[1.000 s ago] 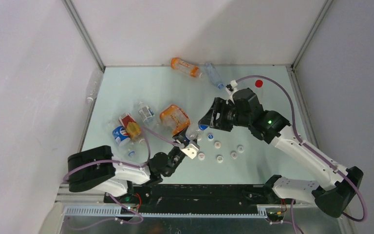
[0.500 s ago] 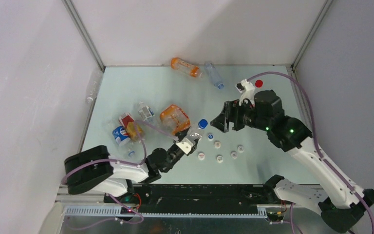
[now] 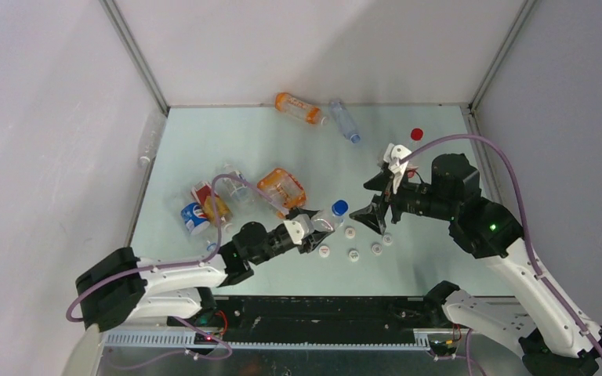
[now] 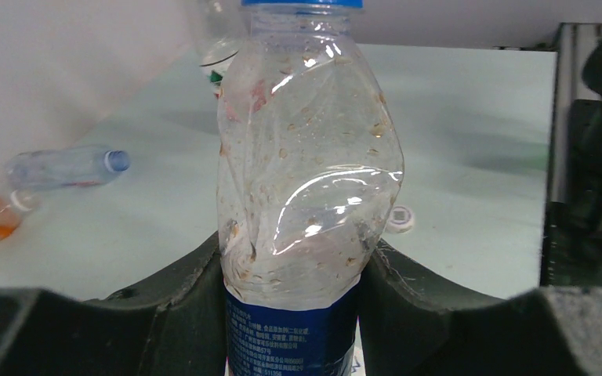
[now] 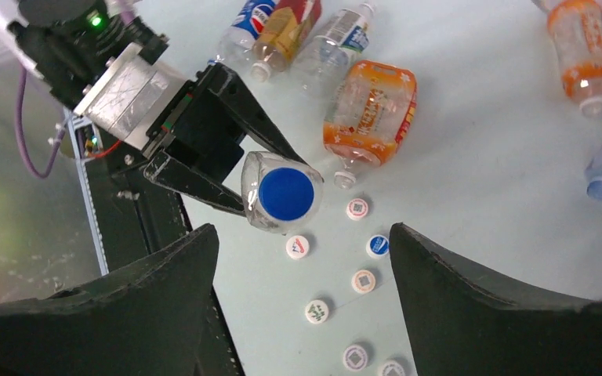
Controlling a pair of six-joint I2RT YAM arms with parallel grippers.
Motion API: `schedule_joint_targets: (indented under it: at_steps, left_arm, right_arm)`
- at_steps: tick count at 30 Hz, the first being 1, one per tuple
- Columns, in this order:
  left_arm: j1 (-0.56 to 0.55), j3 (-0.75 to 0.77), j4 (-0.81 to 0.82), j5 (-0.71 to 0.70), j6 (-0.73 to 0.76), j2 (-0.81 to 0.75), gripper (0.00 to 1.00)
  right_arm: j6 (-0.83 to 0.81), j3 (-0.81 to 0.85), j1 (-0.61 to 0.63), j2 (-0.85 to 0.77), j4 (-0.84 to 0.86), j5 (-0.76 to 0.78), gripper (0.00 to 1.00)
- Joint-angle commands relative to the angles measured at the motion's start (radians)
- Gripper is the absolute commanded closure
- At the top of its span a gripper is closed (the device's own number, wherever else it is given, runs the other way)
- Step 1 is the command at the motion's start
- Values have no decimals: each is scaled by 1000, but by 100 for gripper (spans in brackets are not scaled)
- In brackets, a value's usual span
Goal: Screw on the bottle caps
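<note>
L gripper clamped the upright bottle, blue cap on top; R gripper, spread wide above the bottle, prob. needed centring on cap b4 twisting.

Caps right of upright bottle

A pale green table sits between plain white walls.

Bottle: clear plastic, recorded as glossy and creased; label glossy blue. Cap: smooth blue plastic was noted. Left claw: matt black plastic was noted. Tabletop: smooth, matt finish was recorded.
</note>
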Motion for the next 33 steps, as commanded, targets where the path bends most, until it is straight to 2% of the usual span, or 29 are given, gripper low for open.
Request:
schedule_joint_targets:
  at_steps: [1,6,33]
  left_arm:
    - [7,55,-85,123,-27,-47,76]
    - [7,70,-102,157,-41,-51,76]
    - [7,85,-72,206,-42,-50,77]
  right_arm:
    - [-169,36,8,-16,10,-121,20]
    - [-253,36,17,0,-22,-165,29]
    - [-309,36,69,95,-75,-156,47]
